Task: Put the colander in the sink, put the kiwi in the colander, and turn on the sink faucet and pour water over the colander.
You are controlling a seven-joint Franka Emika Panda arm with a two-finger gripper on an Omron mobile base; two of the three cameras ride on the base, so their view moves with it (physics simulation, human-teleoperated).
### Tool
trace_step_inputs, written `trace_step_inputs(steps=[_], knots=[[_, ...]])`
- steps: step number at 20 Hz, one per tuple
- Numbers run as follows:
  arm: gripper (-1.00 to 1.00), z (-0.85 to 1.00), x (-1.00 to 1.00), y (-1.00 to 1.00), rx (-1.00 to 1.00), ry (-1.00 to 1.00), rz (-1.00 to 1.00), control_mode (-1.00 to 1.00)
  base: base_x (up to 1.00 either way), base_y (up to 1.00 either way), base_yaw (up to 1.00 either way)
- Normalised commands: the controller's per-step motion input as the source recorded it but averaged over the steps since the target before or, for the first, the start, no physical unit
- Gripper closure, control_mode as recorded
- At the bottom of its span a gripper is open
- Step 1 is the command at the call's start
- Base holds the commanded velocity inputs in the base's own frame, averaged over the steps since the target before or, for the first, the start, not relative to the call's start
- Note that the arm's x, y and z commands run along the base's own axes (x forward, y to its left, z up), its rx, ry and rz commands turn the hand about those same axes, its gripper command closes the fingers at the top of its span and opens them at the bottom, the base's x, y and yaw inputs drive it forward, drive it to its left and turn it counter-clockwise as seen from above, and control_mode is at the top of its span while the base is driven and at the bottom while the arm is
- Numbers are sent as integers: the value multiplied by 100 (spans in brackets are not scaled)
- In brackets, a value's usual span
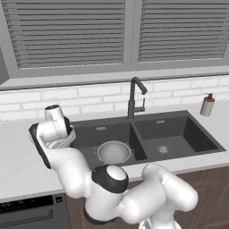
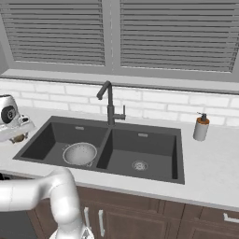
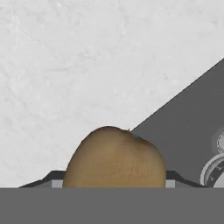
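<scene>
From the left base view, the perforated metal colander (image 1: 113, 152) sits in the left basin of the dark matte sink (image 1: 197, 138), below the gooseneck sink faucet (image 1: 134, 97); the arm's hand hangs over the pale counter (image 1: 18, 152) at the sink's left edge. The right base view shows the kiwi (image 2: 18, 137) under the hand, a soap dispenser (image 2: 201, 127) well apart. In the hand view, the gripper (image 3: 114, 186) clasps the brown fuzzy kiwi above speckled counter beside the sink's rim.
</scene>
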Motion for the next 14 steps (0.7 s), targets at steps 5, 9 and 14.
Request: trace_step_inputs(steps=[5, 9, 14], knots=[[100, 10, 25, -98, -8, -2, -22, -100, 0, 0, 0], [100, 0, 28, -96, -14, -1, -26, -100, 0, 0, 0], [100, 0, 42, -87, -16, 0, -25, -100, 0, 0, 0]])
